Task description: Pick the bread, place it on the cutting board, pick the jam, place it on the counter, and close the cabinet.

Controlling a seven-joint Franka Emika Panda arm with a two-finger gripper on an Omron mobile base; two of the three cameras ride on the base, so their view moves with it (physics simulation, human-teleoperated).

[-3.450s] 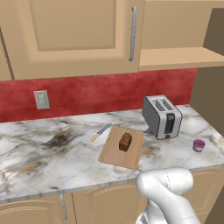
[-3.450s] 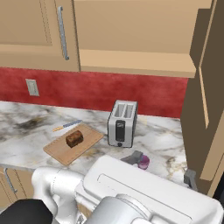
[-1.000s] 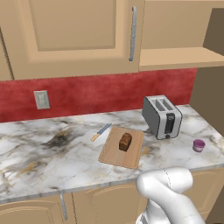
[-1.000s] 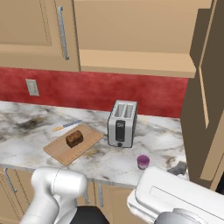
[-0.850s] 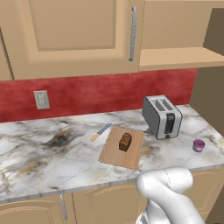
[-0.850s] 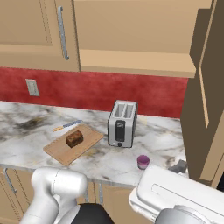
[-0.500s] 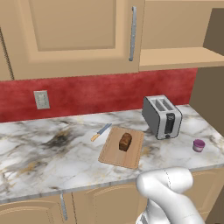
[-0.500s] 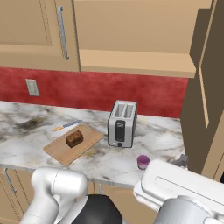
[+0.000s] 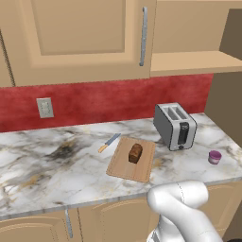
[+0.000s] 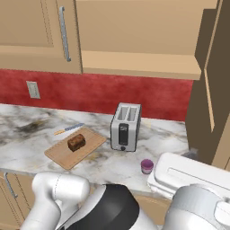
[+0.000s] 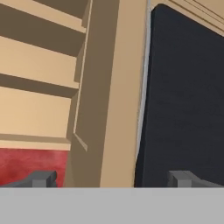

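Hand (image 11: 109,178) open wide, two dark tips (image 11: 40,178) far apart at the bottom of the hand view, gripping nothing. Pointed at the edge of the open cabinet door (image 11: 109,87), its thin silver handle (image 11: 143,83) running down just beside a dark panel; tan shelves and a strip of red wall on the door's other side.

Since a second ago: white arm housing shifted further right in the right base view, now covering the surface corner under the open door; jam, bread and board unmoved.

Hidden or cut off: front edge of the surface behind the arm in both base views; open cabinet door (image 10: 214,85) cropped by the right edge of the right base view.

Relative to the toaster (image 9: 175,125): jam (image 9: 215,157), a squat purple jar, upright on the surface (image 9: 52,160) just to its right and nearer the front edge. Cutting board (image 9: 122,165), light wood, to its left, with the dark brown bread (image 9: 135,152) resting on it. Knife (image 9: 109,142) beyond the board's far left corner.
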